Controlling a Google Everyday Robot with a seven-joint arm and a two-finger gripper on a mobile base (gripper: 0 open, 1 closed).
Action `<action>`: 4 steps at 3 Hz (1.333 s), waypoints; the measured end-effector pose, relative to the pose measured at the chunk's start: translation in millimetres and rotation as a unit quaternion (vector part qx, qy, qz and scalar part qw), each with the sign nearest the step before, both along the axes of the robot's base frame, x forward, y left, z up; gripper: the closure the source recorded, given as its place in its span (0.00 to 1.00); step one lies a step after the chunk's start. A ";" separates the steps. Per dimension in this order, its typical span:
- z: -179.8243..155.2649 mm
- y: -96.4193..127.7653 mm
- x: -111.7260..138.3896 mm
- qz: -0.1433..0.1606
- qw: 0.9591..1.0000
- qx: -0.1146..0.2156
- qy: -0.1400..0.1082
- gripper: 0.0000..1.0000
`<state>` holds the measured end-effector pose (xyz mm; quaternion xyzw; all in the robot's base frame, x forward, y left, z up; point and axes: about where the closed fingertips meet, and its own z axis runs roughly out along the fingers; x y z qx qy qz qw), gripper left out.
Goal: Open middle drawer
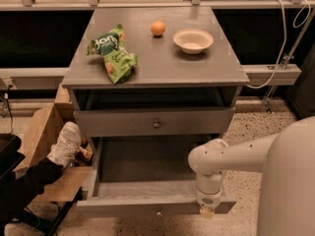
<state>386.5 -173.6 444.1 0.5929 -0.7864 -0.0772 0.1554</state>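
The middle drawer [147, 166] of the grey cabinet is pulled far out, and its plain grey inside shows. Its low flat front [123, 206] faces me, with a small round knob [158, 212] at centre. My gripper [206, 210] hangs from the white arm at the right part of that front, right of the knob, pointing down over the front edge. The drawer above [118, 122] has its own knob [156, 124] and stands slightly out, with a dark gap behind its front.
On the cabinet top [197, 68] lie a green snack bag [112, 53], an orange [157, 28] and a white bowl [193, 40]. A person's leg and white shoe [64, 144] and a cardboard box [42, 132] are at the left. My white body [290, 181] fills the right.
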 end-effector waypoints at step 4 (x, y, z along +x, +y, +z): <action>17.6 -1.6 -32.3 -0.016 0.999 0.006 0.028 0.82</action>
